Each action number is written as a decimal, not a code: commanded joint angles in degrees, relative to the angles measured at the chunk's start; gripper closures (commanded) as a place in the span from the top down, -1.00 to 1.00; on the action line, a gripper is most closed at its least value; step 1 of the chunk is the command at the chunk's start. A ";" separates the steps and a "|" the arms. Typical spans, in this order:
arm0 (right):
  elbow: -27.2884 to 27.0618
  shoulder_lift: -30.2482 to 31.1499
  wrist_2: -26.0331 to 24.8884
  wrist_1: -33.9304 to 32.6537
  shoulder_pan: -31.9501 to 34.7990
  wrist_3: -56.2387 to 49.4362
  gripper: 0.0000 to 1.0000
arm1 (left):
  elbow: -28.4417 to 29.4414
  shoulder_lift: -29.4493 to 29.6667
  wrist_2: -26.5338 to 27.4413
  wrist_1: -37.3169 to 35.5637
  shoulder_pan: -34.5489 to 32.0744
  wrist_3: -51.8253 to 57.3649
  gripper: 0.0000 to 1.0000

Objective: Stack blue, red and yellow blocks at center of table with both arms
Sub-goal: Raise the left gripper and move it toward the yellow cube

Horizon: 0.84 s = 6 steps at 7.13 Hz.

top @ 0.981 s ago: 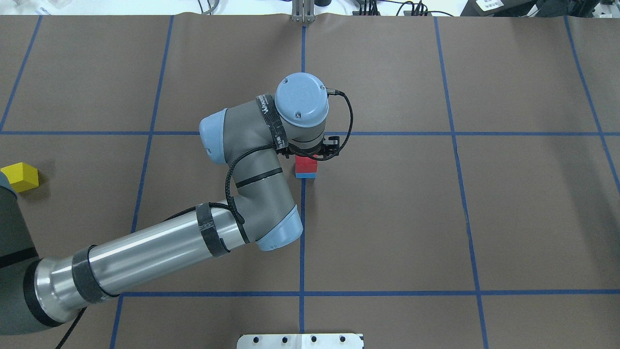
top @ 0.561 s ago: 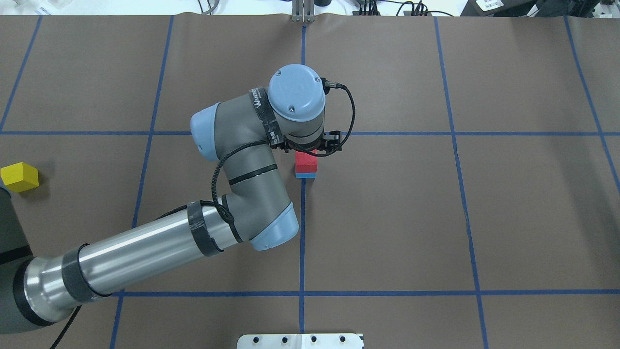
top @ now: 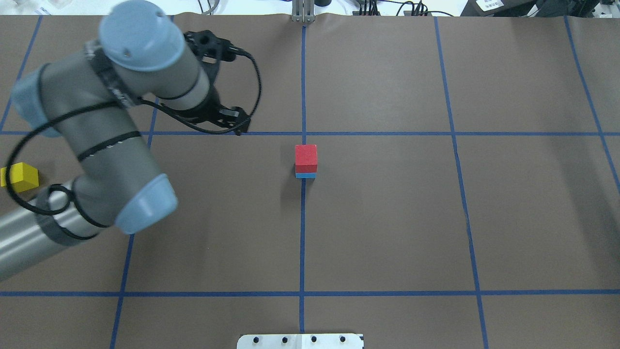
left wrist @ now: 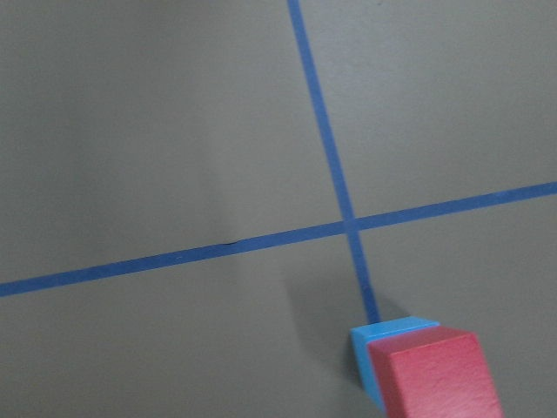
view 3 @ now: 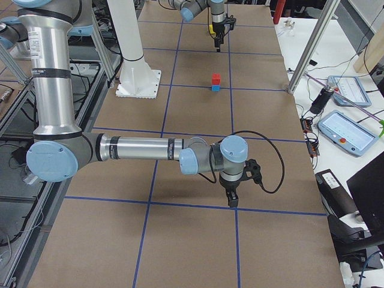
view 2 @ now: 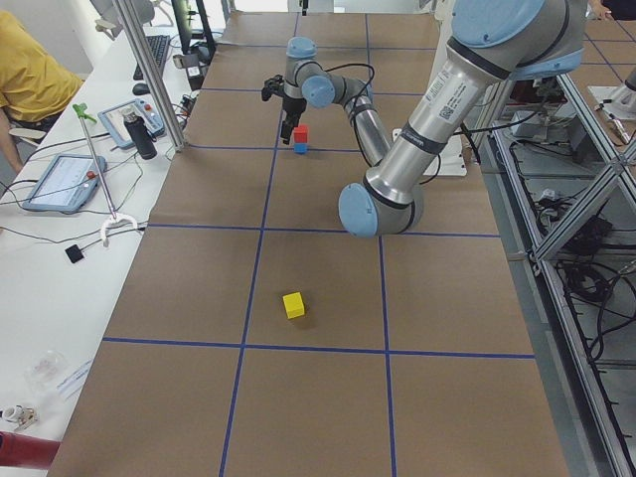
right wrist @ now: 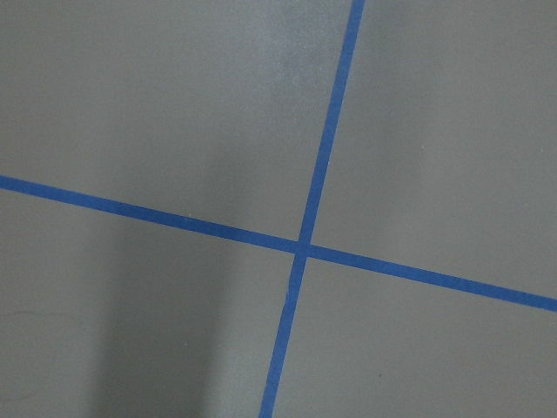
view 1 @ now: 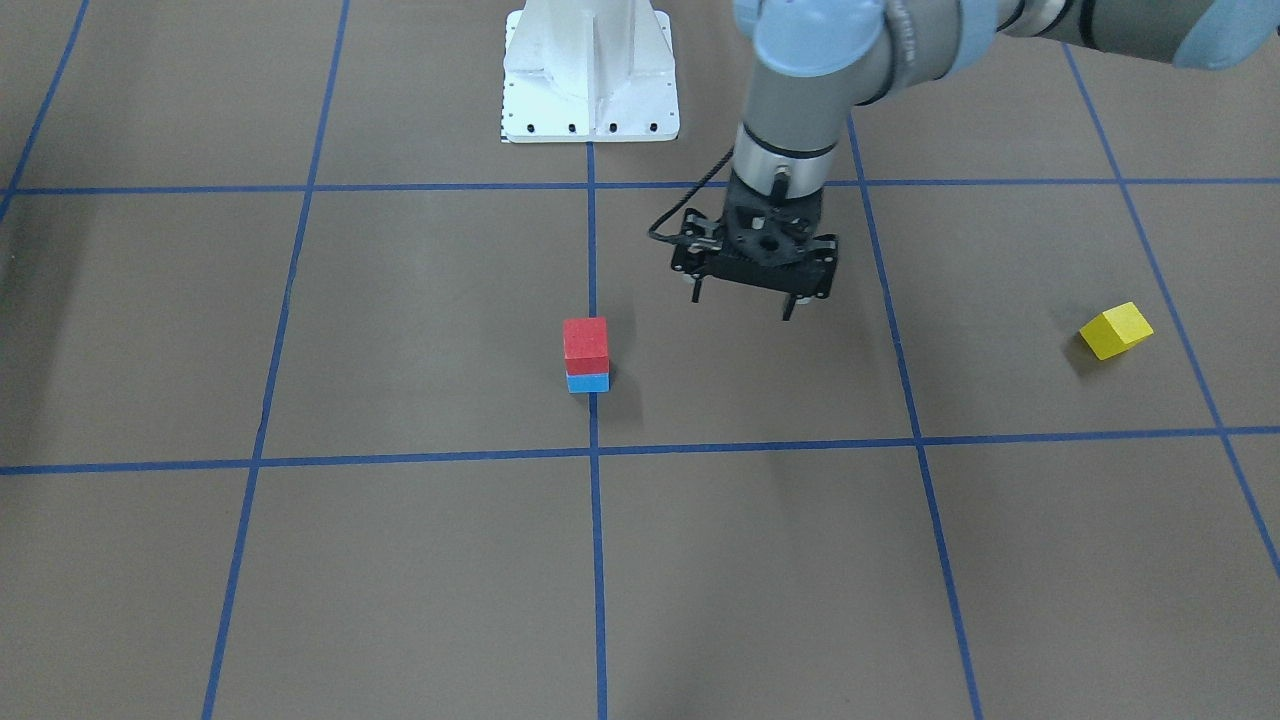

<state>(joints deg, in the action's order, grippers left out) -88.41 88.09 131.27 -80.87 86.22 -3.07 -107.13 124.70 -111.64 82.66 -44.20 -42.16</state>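
Red block (view 1: 585,345) sits on blue block (view 1: 588,382) at centre of surface (top: 387,232), on the mid tape line. Edges look roughly flush. Two of three stacked.

Yellow block (view 1: 1115,330) lies alone near the surface's left edge, well apart from the stack and turned askew to the tape grid.

Left jaws: wide, empty, hanging above the surface betw. stack and left edge. Left arm (top: 116,160) bulks over that side.

Right jaws: seen only from the right-end cam, high near the right edge. Can't tell if wide or narrow.

Risks, my read:
- Yellow is skewed. If the jaws come down square to the grid they'd pinch corners, not faces, so the block twists, skids or pops out.
- Overhead cam has the arm partly across yellow, so poor check on alignment there.
- A third block leaves little margin. An off-centre set-down, or pressing too low, could shove red off blue.
- Letting go w/ any sideways drag would likely tip the whole stack.
- If both arms head for centre together, wrists may clash over the stack.
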 commanded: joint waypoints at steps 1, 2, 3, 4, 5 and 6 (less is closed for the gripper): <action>-0.01 0.24 -0.22 0.01 0.00 -0.01 0.99 | -5.72 -14.69 -6.36 0.31 -13.12 20.97 0.99; -0.01 0.24 -0.22 0.01 0.00 -0.01 0.99 | -5.55 -20.66 -9.35 2.05 -19.02 30.81 0.99; -0.01 0.24 -0.22 0.01 0.00 -0.01 1.00 | -3.98 -27.51 -10.51 8.16 -23.43 40.74 0.99; -0.01 0.24 -0.22 0.10 0.00 -0.01 1.00 | -1.36 -32.45 -13.13 14.05 -24.52 43.45 0.99; -0.01 0.24 -0.22 0.10 0.00 -0.01 1.00 | 1.98 -36.41 -13.77 19.76 -24.61 42.96 0.99; -0.01 0.24 -0.22 0.10 0.00 -0.01 1.00 | 5.84 -37.50 -13.86 25.82 -24.61 43.04 1.00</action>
<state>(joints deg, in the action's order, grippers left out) -88.42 88.33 131.05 -80.78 86.22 -3.08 -105.66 90.14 -124.86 101.12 -68.43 0.17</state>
